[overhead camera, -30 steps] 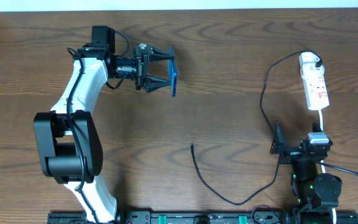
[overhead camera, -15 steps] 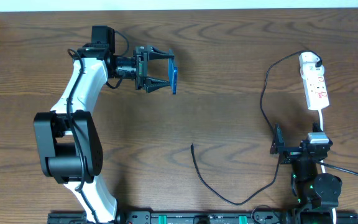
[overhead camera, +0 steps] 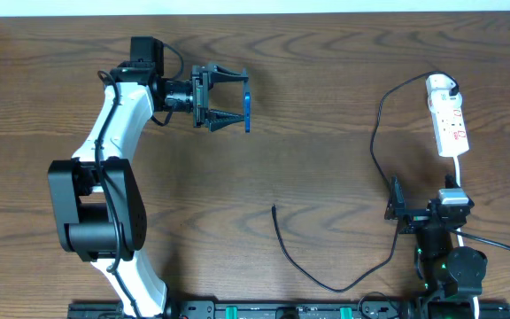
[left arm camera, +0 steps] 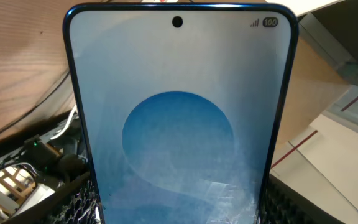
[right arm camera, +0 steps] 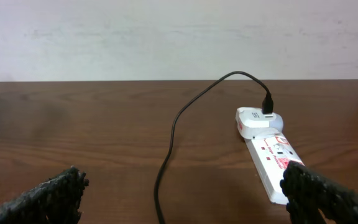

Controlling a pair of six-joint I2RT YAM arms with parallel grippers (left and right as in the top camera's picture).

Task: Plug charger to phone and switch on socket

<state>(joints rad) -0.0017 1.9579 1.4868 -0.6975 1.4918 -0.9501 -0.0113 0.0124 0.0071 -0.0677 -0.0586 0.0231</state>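
My left gripper [overhead camera: 235, 100] is shut on the phone [overhead camera: 247, 104] and holds it on edge above the table at the upper left. The phone's blue screen with a round shape [left arm camera: 179, 124] fills the left wrist view. The charger cable [overhead camera: 374, 146] runs from its free plug tip [overhead camera: 274, 209] at mid-table round to the white adapter [overhead camera: 439, 86], which is plugged into the socket [overhead camera: 451, 127] at the right. My right gripper [overhead camera: 393, 209] is open and empty, near the front right, below the socket. The right wrist view shows the socket [right arm camera: 272, 158], adapter [right arm camera: 254, 120] and cable [right arm camera: 173, 134] ahead.
The right arm's base [overhead camera: 450, 261] sits at the front right. The left arm [overhead camera: 104, 168] stretches along the left side. A white cord [overhead camera: 459, 170] leaves the socket toward the right arm.
The phone in my left gripper has turned slightly more edge-on to the overhead view. The right arm and cable have not moved.
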